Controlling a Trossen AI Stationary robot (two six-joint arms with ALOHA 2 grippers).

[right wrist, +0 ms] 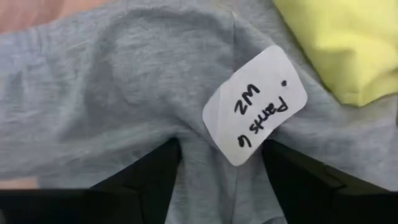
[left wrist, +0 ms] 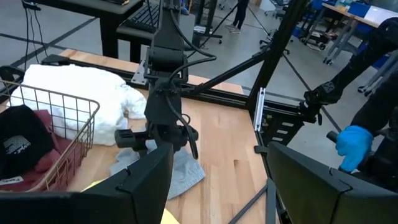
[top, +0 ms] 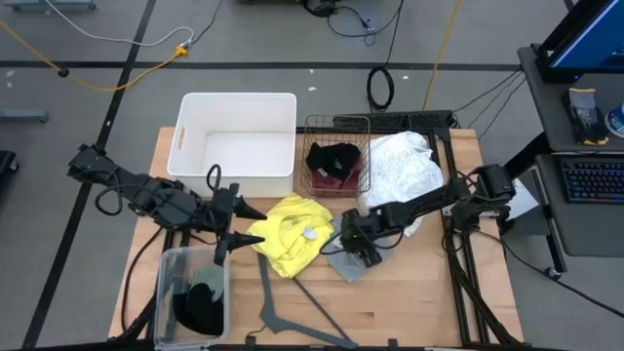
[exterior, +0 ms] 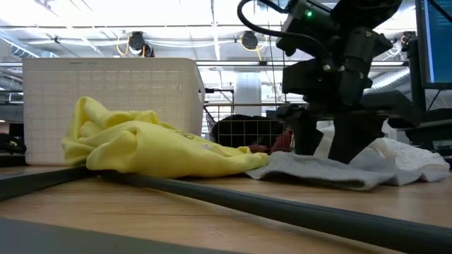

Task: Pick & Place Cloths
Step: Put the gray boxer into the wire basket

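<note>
One grey cloth (top: 349,261) is lying flat on the table (top: 419,302) beside the yellow cloth (top: 288,234), right under my right claw (top: 359,249). I am pressing my parted fingers (right wrist: 146,177) down into it, a fold bunching between them near its white tag (right wrist: 255,106), not yet pinched. My left claw (top: 232,226) is waiting open past the yellow cloth, farther off.

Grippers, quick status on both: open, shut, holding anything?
Left gripper: open, empty, beside the yellow cloth.
Right gripper: open, fingers pressed into the grey-blue cloth, not yet closed on it.
</note>
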